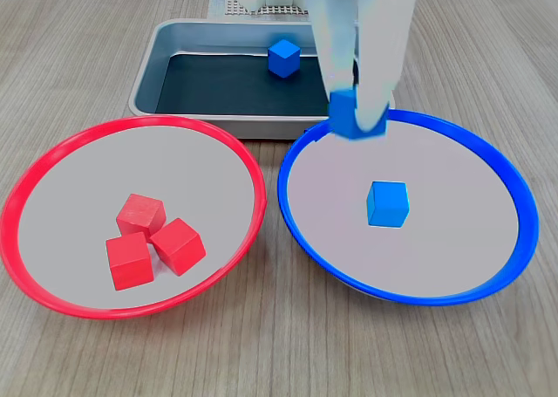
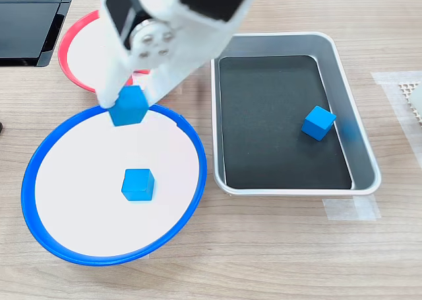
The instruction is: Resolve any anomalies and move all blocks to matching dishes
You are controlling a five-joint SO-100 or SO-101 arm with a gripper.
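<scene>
My white gripper [image 1: 356,109] [image 2: 129,101] is shut on a blue block [image 1: 355,115] [image 2: 129,106], holding it above the far rim of the blue-rimmed dish [image 1: 488,161] [image 2: 39,175]. Inside that dish lies a second blue block [image 1: 388,203] [image 2: 138,184]. A third blue block [image 1: 284,58] [image 2: 318,122] rests on the black floor of the silver tray [image 1: 148,74] [image 2: 366,161]. Three red blocks [image 1: 141,215] sit clustered in the red-rimmed dish [image 1: 52,161] [image 2: 66,56], which the arm partly hides in the second exterior view.
The two dishes stand side by side on a wooden table, rims nearly touching, with the tray just behind them in the first exterior view. A dark device [image 2: 26,23] lies at the second exterior view's top left, and a white mesh piece [image 2: 412,92] at its right edge.
</scene>
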